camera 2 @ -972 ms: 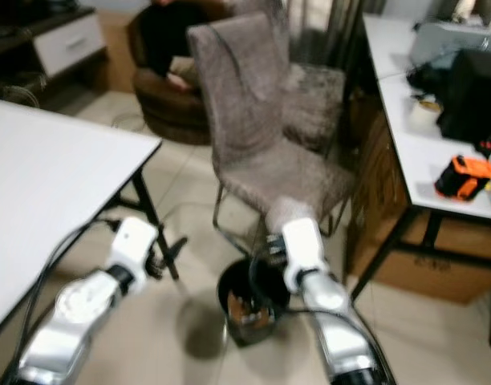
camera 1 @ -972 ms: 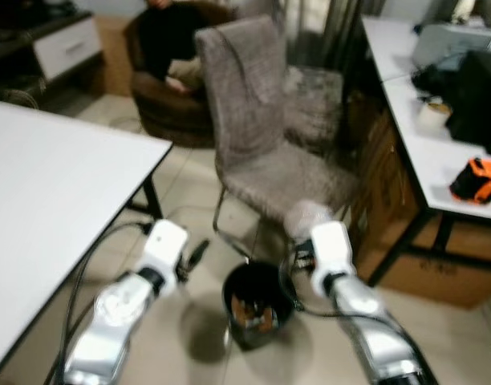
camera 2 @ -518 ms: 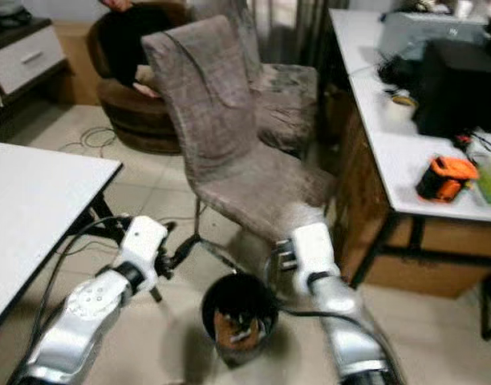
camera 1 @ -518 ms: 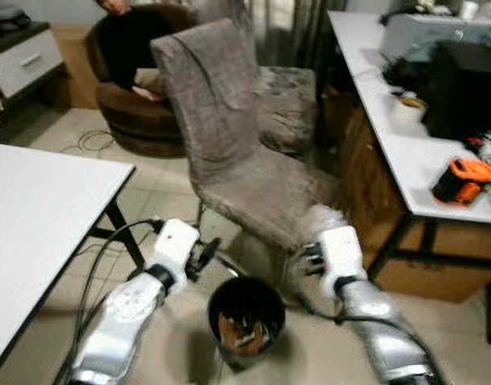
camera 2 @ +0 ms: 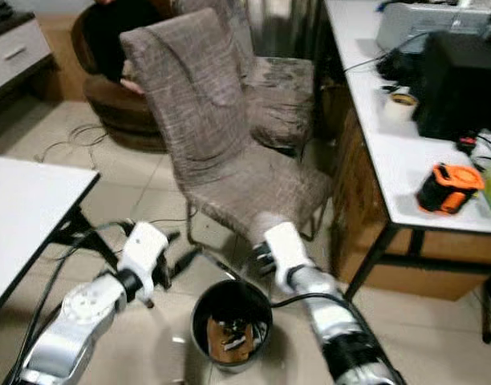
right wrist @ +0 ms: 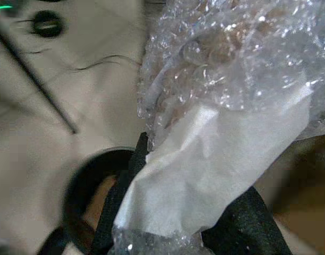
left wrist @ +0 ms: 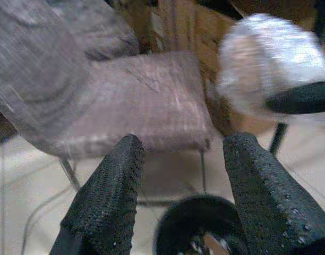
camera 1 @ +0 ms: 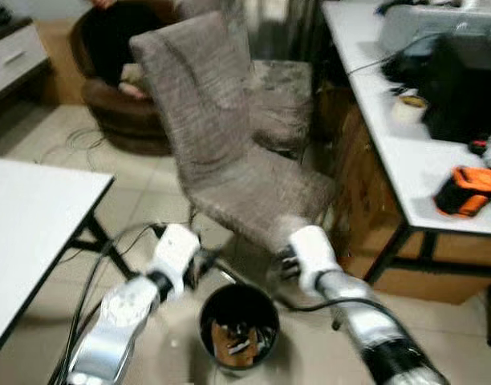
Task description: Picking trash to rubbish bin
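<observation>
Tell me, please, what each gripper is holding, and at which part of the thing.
The right gripper holds a wad of bubble wrap, pinched at its lower end. The left gripper is open and holds nothing.

One bin, two grey chairs, perhaps a third armchair, three tables.

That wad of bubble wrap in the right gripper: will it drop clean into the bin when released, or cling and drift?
The bubble wrap looks crumpled, airy and probably very light, so it may drift rather than fall straight. Its soft film bulges around the right gripper, so it might cling briefly. The rubbish bin has a wide open mouth, which should forgive that.
</observation>
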### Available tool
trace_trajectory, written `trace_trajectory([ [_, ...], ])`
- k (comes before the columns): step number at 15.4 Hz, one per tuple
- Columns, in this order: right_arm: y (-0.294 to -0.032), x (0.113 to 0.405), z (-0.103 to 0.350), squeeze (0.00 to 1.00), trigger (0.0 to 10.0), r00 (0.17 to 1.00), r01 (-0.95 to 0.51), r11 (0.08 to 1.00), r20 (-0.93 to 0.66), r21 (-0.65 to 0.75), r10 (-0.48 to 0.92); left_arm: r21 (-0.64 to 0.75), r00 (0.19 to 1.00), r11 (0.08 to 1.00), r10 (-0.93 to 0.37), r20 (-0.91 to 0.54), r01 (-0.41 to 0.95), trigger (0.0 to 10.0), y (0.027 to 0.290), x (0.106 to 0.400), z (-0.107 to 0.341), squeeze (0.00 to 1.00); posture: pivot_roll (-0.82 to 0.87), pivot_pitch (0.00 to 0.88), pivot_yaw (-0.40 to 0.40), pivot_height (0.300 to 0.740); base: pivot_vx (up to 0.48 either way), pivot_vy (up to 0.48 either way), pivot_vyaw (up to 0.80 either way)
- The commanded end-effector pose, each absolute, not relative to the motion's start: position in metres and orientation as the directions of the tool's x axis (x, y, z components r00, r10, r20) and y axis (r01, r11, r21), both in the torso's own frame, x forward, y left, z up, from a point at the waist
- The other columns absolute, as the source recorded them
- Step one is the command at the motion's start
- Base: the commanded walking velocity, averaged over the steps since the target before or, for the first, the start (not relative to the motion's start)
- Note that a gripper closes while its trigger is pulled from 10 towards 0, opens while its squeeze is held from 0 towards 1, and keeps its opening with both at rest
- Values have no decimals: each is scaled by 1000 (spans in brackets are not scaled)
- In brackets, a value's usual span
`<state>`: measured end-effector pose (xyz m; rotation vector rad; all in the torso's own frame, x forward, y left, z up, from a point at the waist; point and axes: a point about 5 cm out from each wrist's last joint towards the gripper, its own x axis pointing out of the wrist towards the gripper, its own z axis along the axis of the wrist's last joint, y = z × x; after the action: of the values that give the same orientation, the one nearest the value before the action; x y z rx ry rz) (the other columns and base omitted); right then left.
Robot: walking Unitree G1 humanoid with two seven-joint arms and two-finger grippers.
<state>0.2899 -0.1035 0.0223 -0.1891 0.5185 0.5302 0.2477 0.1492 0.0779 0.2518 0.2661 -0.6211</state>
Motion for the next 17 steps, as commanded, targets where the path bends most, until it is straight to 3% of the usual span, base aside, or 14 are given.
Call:
trace_trajectory([
  [1,-106,291,17,0,10000,717,-541,841,-535,-23,447,149,746,750,-573,-339,644,10000,145,243,79,0,-12,72,-1,740,0,0,0],
  [2,-100,296,16,0,10000,710,-515,855,-532,52,461,152,739,745,-574,-352,650,10000,147,241,80,0,-4,86,2,740,0,0,0],
  [7,-76,299,16,0,10000,612,-668,740,-510,76,605,126,649,668,-633,-422,733,10000,159,224,90,0,37,174,1,740,0,0,0],
  [10,-74,304,21,0,10000,628,-698,716,-479,2,614,105,626,656,-641,-444,747,10000,159,211,92,0,33,213,5,740,0,0,0],
  [14,-67,299,20,0,10000,597,-734,679,-454,24,662,92,620,659,-639,-455,747,10000,157,206,90,0,32,211,-13,740,0,0,0],
  [15,-64,301,23,1000,10000,606,-724,688,-423,59,674,92,621,661,-637,-457,745,10000,157,206,90,0,36,208,-15,740,0,0,0],
  [17,-62,302,25,1000,10000,602,-728,681,-404,76,689,93,621,661,-634,-461,745,10000,157,205,90,0,43,202,-17,740,0,0,0],
])
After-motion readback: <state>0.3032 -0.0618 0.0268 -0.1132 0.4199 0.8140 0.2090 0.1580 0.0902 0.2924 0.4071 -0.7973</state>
